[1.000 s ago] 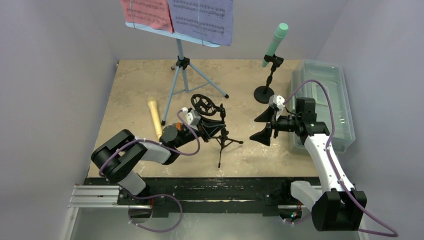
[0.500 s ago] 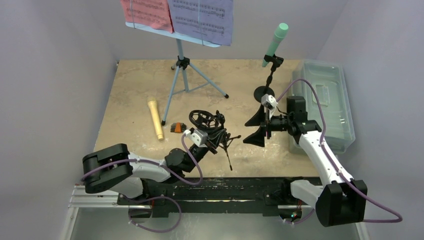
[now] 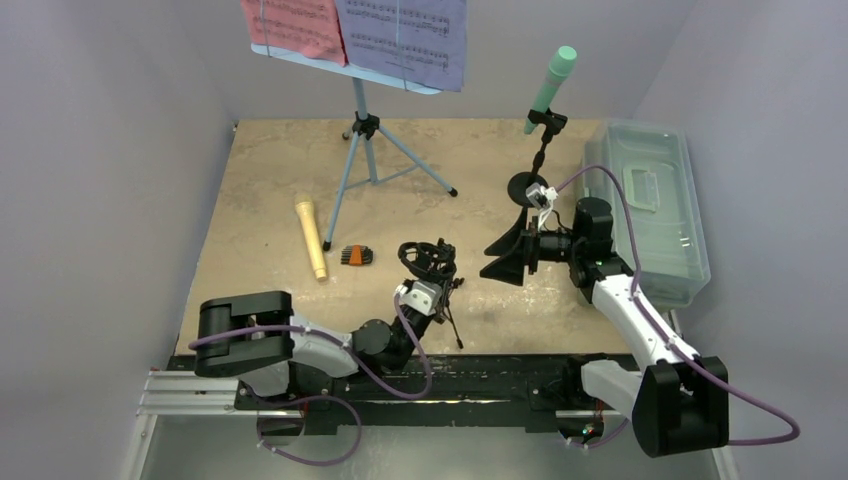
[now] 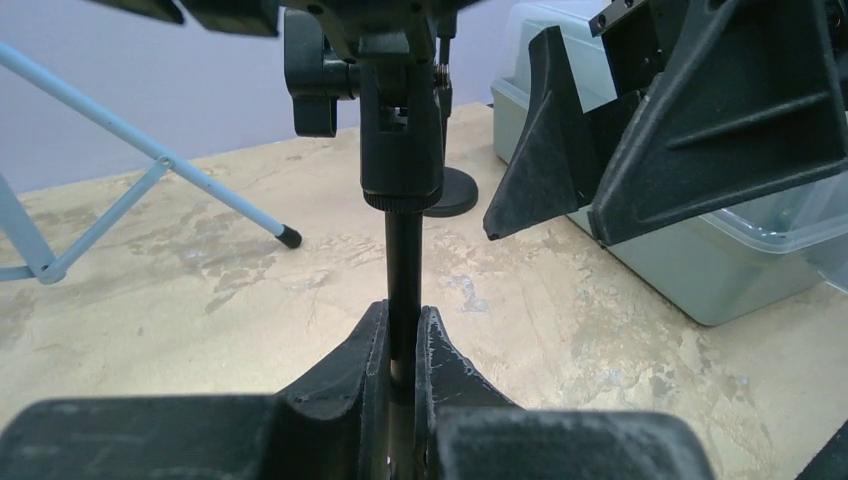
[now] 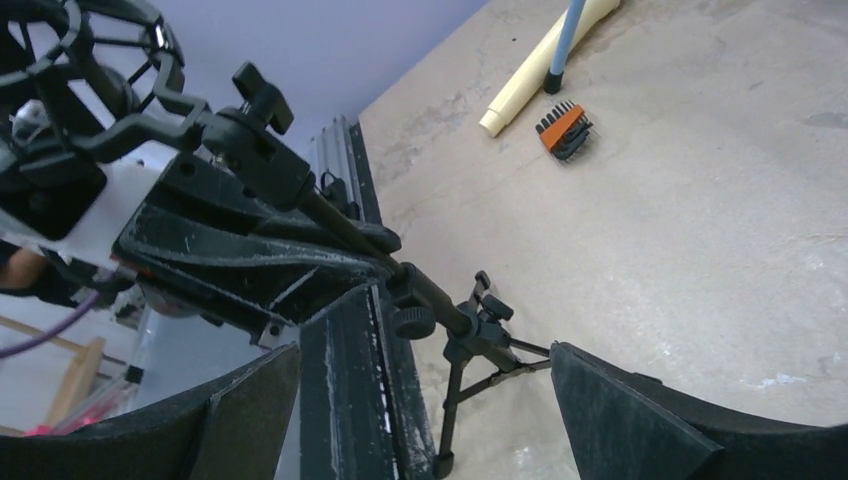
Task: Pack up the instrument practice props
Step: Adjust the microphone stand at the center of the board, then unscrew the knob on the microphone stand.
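The small black microphone tripod (image 4: pixel 404 250) is clamped by its thin pole between the 2 fingers of the left gripper (image 4: pixel 403 350), which are closed tight on it just below the knob and clip head. Seen from above, it is near the front middle of the table (image 3: pixel 270 180), tilted, with its ring clip toward the back and its legs toward the near edge. I cannot tell whether its feet touch the table.

The right gripper (image 3: pixel 507 256) hangs just to its right, jaws spread wide and holding nothing, pointing at the tripod.

To the left, a small orange-and-black item (image 3: pixel 356 255) and the yellow microphone (image 3: pixel 311 238) lie flat. Behind them the light-blue stand (image 3: pixel 362 150) is upright, carrying a red page (image 3: pixel 293 25) and a purple page (image 3: pixel 405 40). At back right, the mint-green microphone (image 3: pixel 553 85) sits in a round-based black holder (image 3: pixel 527 187). A grey tub (image 3: pixel 650 215) lies along the right edge.
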Controlling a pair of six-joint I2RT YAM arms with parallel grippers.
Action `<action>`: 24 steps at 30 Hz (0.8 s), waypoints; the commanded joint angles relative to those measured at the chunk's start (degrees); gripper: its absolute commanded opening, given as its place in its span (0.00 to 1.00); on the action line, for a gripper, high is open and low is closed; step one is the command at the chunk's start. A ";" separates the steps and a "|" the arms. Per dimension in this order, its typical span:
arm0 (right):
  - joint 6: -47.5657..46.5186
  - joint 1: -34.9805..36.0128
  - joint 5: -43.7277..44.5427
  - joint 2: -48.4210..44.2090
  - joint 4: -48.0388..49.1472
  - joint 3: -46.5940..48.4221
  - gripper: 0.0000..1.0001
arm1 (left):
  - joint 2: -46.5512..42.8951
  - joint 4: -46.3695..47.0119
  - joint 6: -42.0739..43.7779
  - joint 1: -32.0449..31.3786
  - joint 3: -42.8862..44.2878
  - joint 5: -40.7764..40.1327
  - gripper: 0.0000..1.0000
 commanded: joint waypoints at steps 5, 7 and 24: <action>14.00 1.06 2.75 2.45 11.50 -1.60 0.96 | 4.36 18.22 6.66 -3.36 5.02 -9.23 0.00; 14.87 1.24 2.86 2.63 12.38 -1.93 0.96 | 4.78 18.21 6.42 -3.50 5.38 -10.10 0.00; 21.27 3.73 2.69 5.97 17.86 -3.28 0.90 | 6.88 18.23 6.96 -3.51 9.19 -11.40 0.00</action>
